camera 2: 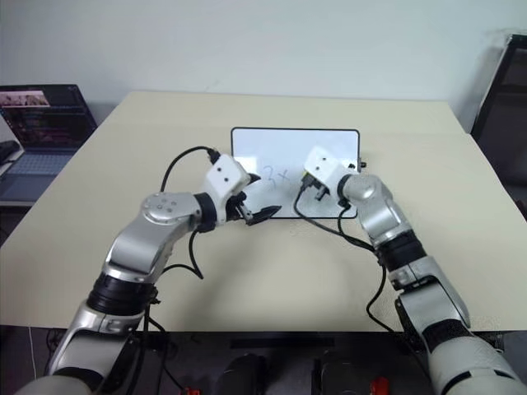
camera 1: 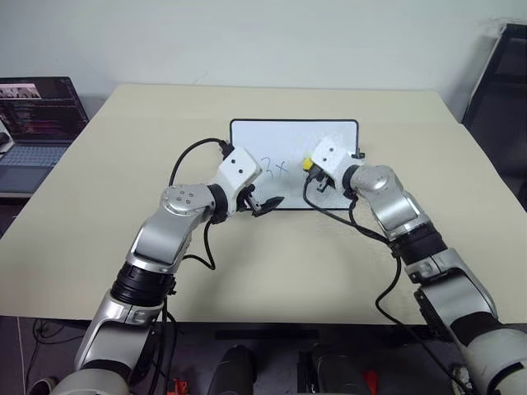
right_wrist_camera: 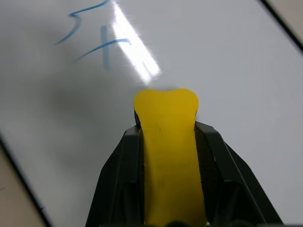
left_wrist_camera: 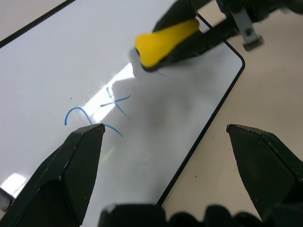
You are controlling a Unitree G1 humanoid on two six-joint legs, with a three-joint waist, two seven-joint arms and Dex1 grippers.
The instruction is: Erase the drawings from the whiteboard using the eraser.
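Over whiteboard (camera 1: pixel 294 136), right gripper (right_wrist_camera: pixel 168 142) clamps eraser (right_wrist_camera: pixel 169 156); left gripper (left_wrist_camera: pixel 165 135) wide, near drawings (left_wrist_camera: pixel 102 111).

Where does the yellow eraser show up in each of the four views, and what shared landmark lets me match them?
Left eye view: the eraser sits right of centre, over the whiteboard.
Right eye view: a yellow sliver at the white head of the right gripper.
Left wrist view: near the top, right of centre, pinched by dark fingers.
Right wrist view: bottom centre, between the fingers.
Shared landmark: the blue drawings beside it.
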